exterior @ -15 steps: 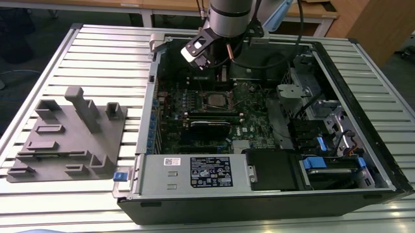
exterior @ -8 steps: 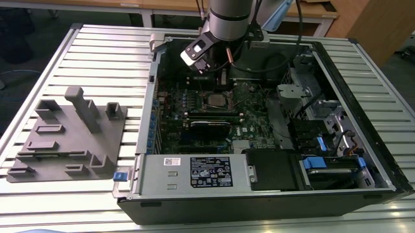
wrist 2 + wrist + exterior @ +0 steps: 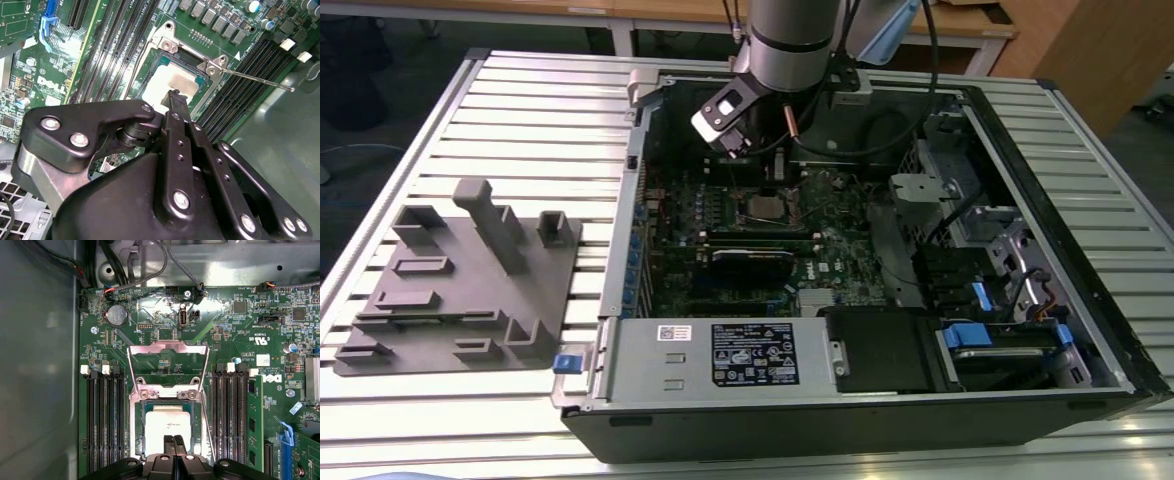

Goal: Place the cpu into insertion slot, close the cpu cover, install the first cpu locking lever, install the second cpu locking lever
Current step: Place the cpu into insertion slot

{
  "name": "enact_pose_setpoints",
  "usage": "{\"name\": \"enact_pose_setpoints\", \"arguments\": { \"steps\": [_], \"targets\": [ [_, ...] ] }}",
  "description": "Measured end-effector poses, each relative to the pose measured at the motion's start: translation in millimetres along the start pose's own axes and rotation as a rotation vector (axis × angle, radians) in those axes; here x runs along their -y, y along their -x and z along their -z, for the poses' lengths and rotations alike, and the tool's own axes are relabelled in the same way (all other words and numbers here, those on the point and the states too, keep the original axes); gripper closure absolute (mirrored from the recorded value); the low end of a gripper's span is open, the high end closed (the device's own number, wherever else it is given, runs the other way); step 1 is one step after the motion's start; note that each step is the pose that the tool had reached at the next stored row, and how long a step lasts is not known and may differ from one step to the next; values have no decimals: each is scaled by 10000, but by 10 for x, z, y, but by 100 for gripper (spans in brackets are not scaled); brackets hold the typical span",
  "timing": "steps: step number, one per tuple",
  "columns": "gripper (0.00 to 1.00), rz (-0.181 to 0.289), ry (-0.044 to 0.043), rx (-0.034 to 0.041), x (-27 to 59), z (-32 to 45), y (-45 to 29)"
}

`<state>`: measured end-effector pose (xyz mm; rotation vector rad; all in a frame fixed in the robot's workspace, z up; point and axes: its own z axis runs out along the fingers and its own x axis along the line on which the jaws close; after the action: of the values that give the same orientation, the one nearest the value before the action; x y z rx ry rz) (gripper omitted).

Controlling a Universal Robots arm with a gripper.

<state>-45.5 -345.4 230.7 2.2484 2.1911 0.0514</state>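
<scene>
The open computer case [image 3: 854, 425] lies on the bench [image 3: 534, 120], from its middle to the edge at the exterior view's right. On the green board [image 3: 150, 315] inside, the insertion slot [image 3: 136, 425] already holds the cpu [image 3: 167, 420]. It sits flat and face up. Being square, it has no long axis, and its sides run with the memory slots [image 3: 100, 420]. The cpu cover [image 3: 168, 346] stands swung open and a locking lever [image 3: 260, 80] juts free, so closing the cover and setting both levers remain. The claw [image 3: 174, 439], pressed together and empty, hangs over the cpu, perhaps touching it.
</scene>
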Motion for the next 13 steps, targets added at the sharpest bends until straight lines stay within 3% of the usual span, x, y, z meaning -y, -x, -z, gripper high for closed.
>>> {"name": "enact_pose_setpoints", "arguments": {
  "steps": [8, 13],
  "targets": [
    [90, -2, -2, 1, -11, 2, -1],
    [90, 0, -1, 0, -13, 57, -2]
  ]
}}
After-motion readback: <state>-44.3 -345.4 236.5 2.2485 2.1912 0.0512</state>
